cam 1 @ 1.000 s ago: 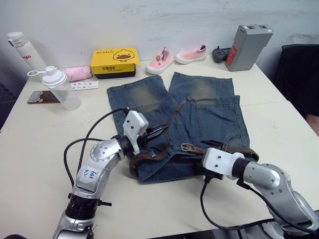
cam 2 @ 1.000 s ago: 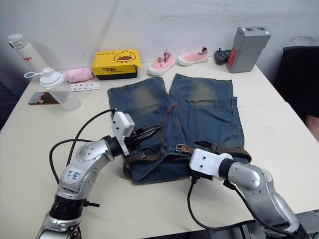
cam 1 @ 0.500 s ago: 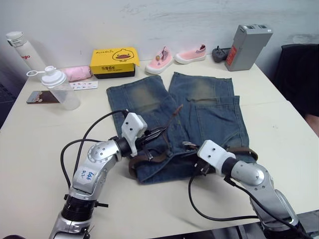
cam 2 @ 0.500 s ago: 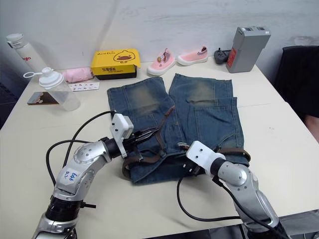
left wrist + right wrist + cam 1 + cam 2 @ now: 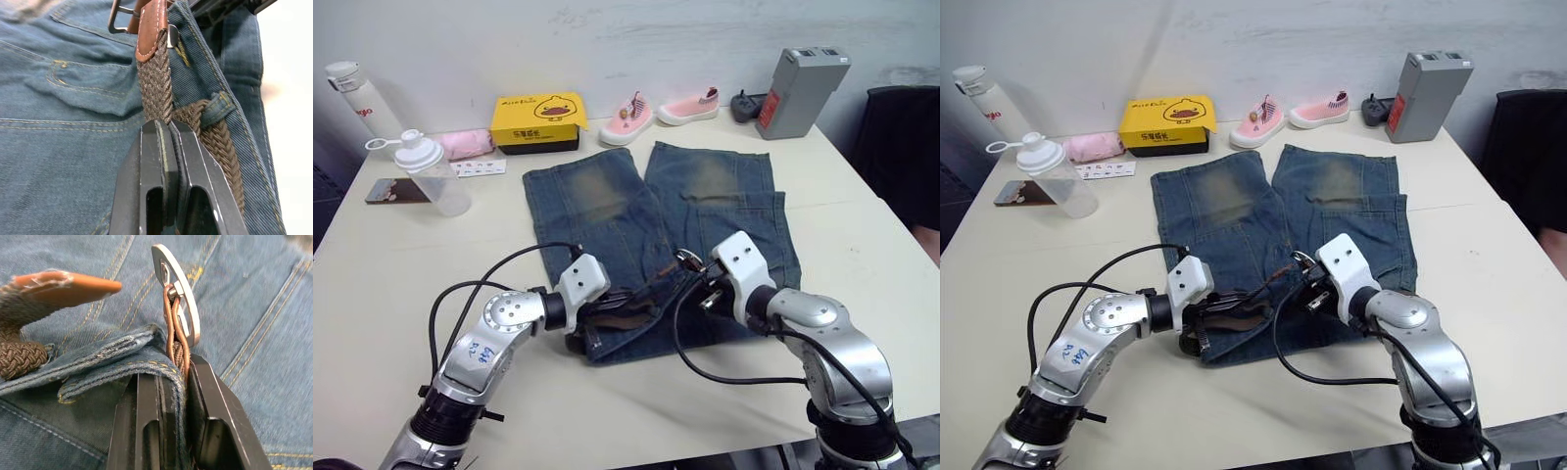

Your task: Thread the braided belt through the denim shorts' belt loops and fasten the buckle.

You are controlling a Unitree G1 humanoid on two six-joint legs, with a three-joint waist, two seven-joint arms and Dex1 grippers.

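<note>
Fastening was in hand: left claw [image 5: 168, 128] gripped the braided belt [image 5: 155, 85], right claw [image 5: 172, 373] pinched waistband beside the buckle [image 5: 178, 293]; next, feed the belt's tip through the buckle.

Coarse woven cloth on the braided belt [image 5: 155, 83], with a smooth tan leather tip; the buckle [image 5: 182, 298] is shiny bare metal; the denim shorts [image 5: 705, 206] are matt, faded twill on a smooth pale bench [image 5: 401, 264].

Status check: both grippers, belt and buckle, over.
Left gripper shut on braided belt near its leather tip. Right gripper clamps waistband and belt just behind buckle. Buckle not fastened. Nothing in the way.
</note>
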